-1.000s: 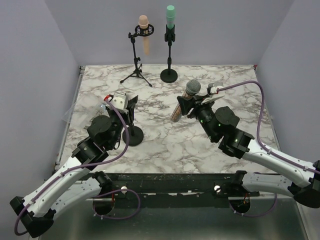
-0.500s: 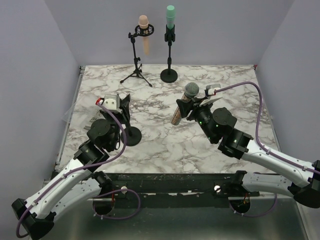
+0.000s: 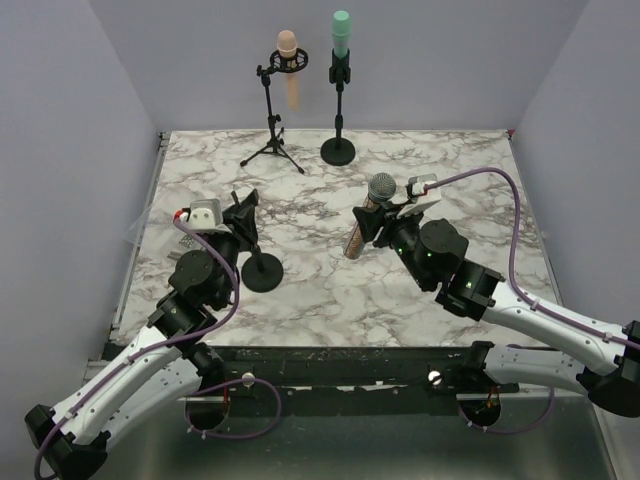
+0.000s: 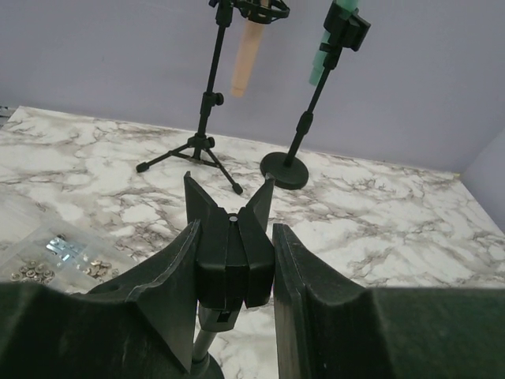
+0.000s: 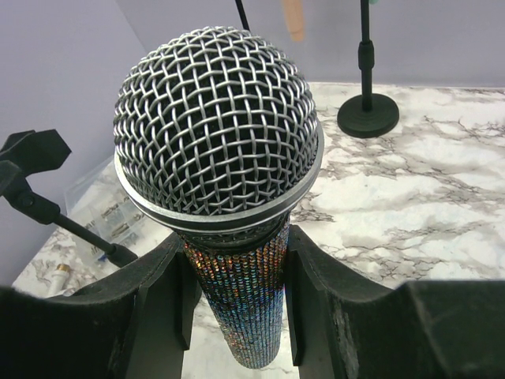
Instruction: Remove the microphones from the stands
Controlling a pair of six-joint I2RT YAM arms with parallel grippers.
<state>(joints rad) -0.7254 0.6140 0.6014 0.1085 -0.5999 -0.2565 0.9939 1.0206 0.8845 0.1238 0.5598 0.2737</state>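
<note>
Clamping the microphone [image 5: 217, 126], the right gripper [image 5: 237, 264] holds it tilted (left gripper [image 4: 234, 237] pinches the stand [image 3: 263, 271])

Lilac walls [image 3: 450, 70], marbled tabletop [image 3: 330, 290]

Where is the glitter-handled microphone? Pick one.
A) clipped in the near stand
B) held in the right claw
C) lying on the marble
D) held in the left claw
B: the right claw grips the microphone by its handle, while the stand clip sits empty in the left claw.
</note>
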